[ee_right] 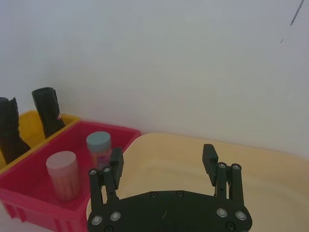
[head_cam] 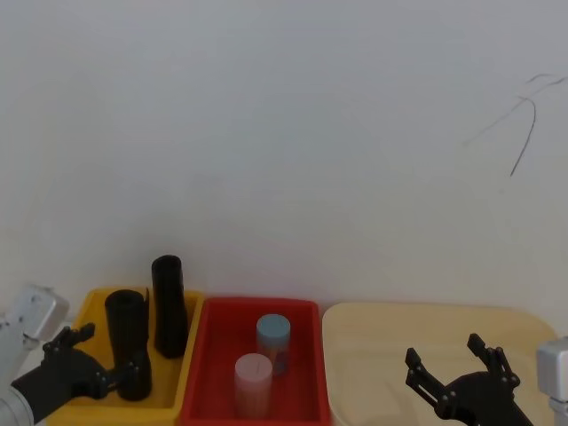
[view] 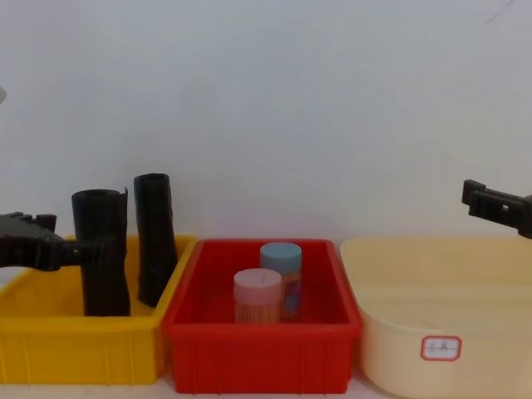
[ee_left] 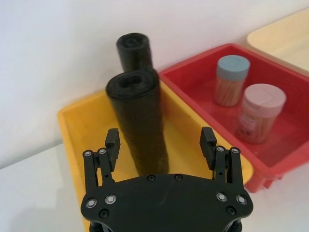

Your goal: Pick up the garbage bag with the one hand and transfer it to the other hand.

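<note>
**Left pincer straddles bag, not clenched**

Your left pincer (ee_left: 160, 137) is released, with one finger on each side of the garbage bag (ee_left: 140, 121). The left wrist view shows a gap on both sides. The bag stands upright in the yellow bin (head_cam: 93, 306), at 7 o'clock in the head view. The slimmer roll (head_cam: 168, 306) stands at 1 o'clock from it in the same bin. The red bin (head_cam: 213, 355), at 3 o'clock of the yellow one, holds a pink-lidded jar (head_cam: 253, 383) and a blue-lidded jar (head_cam: 273, 335). Your right pincer (ee_right: 162, 154) is also released, above the beige tub (ee_right: 270, 179) at 5 o'clock.
</note>
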### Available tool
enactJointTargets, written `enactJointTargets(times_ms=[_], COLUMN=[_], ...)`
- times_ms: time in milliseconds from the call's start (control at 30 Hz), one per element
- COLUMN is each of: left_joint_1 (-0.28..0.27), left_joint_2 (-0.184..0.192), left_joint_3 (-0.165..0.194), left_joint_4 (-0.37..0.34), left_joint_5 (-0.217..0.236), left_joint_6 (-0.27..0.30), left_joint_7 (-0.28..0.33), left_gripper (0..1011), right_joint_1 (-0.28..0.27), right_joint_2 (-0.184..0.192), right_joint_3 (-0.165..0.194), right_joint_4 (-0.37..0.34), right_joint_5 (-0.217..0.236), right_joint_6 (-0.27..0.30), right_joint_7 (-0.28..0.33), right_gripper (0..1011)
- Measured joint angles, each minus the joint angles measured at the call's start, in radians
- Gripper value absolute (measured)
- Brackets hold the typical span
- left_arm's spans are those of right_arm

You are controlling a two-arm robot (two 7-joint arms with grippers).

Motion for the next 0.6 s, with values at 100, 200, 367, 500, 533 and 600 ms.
enactJointTargets(times_ms=[100,200,367,500,533,600], left_joint_1=[-0.017,-0.032,-0.060,-0.080,-0.083,-0.096], left_joint_2=[-0.008,-0.016,-0.033,-0.046,-0.047,-0.056], left_joint_3=[0.000,0.000,0.004,0.012,0.012,0.017], left_joint_4=[0.026,0.046,0.081,0.104,0.107,0.119], left_joint_5=[0.001,0.004,0.013,0.022,0.024,0.030], left_joint_6=[0.008,0.015,0.024,0.028,0.028,0.029], left_joint_7=[0.000,-0.001,-0.002,-0.003,-0.003,-0.004], left_gripper=[1002,1002,1002,1002,1002,1001], right_joint_1=[0.000,0.000,0.000,0.000,0.000,0.000], right_joint_2=[0.000,0.000,0.000,0.000,0.000,0.000], right_joint_3=[0.000,0.000,0.000,0.000,0.000,0.000], right_joint_4=[0.000,0.000,0.000,0.000,0.000,0.000], right_joint_5=[0.000,0.000,0.000,0.000,0.000,0.000], right_joint_6=[0.000,0.000,0.000,0.000,0.000,0.000], right_joint_7=[0.000,0.000,0.000,0.000,0.000,0.000], right_gripper=[1000,1000,1000,1000,1000,1000])
